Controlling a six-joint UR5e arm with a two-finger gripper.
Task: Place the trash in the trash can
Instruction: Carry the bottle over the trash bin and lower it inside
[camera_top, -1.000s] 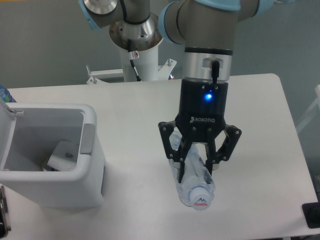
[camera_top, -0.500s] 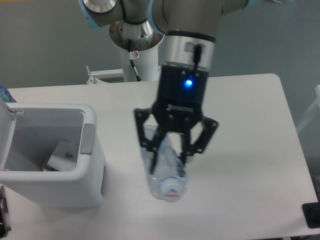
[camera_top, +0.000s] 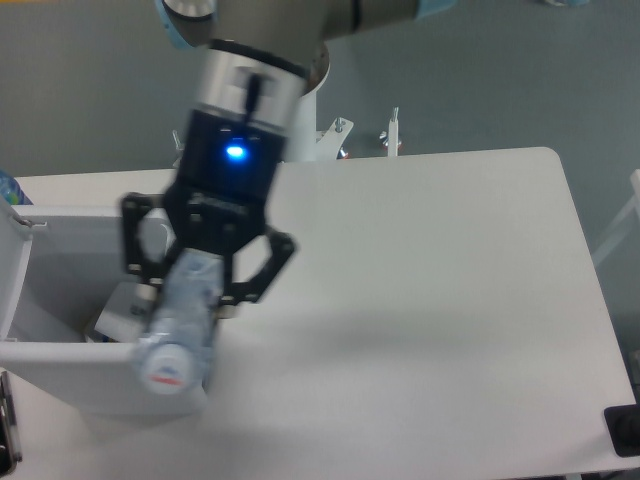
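One broad white bench (camera_top: 440, 290) fills most of the frame, and at its lower left stands the trash can (camera_top: 60, 375), its lid (camera_top: 12, 260) hinged back along the left edge. Above the can's right wall hangs the end effector (camera_top: 200, 295), blue light lit, its fingers clamped on the clear bottle (camera_top: 182, 325), which tilts with its white cap (camera_top: 165, 370) toward the bottom of the frame. Down inside the can lies the white carton (camera_top: 125, 315), only partly visible behind the bottle and the fingers. By the look of it the carrying step is nearly done; the bottle sits over the can's right wall and near rim rather than squarely over the opening, so the next move probably calls for a little more travel toward the left before letting go (otherwise it could catch the rim and roll off). Motion blur smears the linkage and bottle, and the can's left side is cut off.
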